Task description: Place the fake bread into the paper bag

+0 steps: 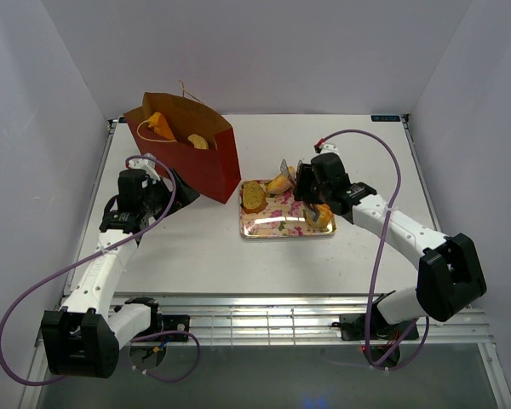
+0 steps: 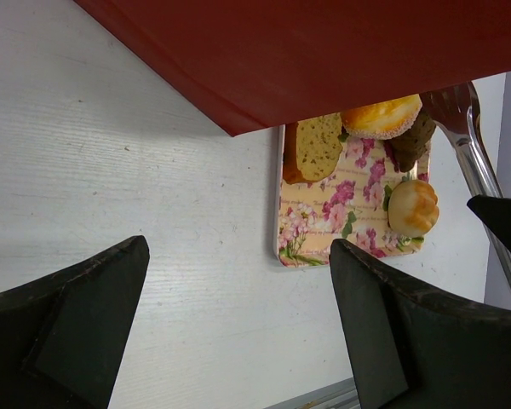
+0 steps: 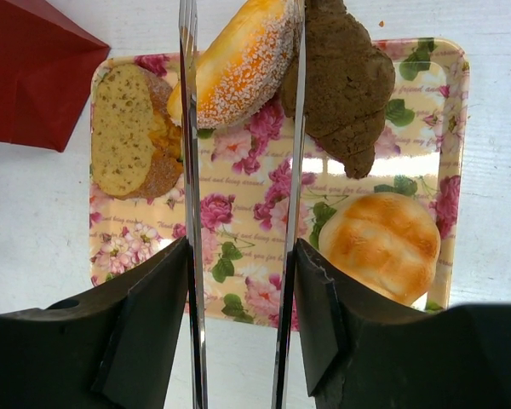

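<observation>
Right gripper [image 3: 241, 256] jaws pinch metal tongs [image 3: 188, 128]; blades flank sugared roll [image 3: 234, 64] ahead of jaws, over floral tray [image 3: 238, 213]. Left gripper [image 2: 238, 251] jaws wide, empty; paper bag [image 2: 324, 51] just beyond them

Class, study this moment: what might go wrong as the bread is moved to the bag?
The tongs in the right gripper straddle the rounded sugared roll; it may slip out on lifting. One tong arm runs right beside the brown croissant, which may be dragged along. The paper bag stands unheld, so a drop could miss or tip it.
</observation>
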Robot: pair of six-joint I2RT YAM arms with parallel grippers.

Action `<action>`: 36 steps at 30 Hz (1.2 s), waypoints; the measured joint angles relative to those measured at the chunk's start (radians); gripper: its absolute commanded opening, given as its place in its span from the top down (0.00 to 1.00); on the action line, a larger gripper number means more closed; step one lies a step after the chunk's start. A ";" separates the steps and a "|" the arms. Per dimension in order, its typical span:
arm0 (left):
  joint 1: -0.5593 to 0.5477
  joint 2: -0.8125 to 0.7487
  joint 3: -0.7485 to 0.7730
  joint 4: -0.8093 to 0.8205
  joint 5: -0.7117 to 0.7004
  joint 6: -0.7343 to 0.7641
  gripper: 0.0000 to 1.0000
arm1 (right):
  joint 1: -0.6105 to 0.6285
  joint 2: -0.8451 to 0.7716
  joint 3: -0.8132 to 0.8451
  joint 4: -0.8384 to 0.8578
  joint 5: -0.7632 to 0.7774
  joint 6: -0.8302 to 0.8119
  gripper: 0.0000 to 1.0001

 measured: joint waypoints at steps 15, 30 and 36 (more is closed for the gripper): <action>0.000 0.000 0.000 0.002 0.001 -0.003 0.03 | 0.000 0.029 0.000 -0.006 -0.031 0.000 0.46; 0.000 -0.004 -0.013 0.001 0.001 -0.003 0.03 | 0.021 0.066 0.031 -0.040 -0.011 -0.015 0.55; 0.000 -0.004 -0.013 0.002 0.001 -0.003 0.04 | 0.021 0.066 0.032 -0.043 -0.025 -0.019 0.61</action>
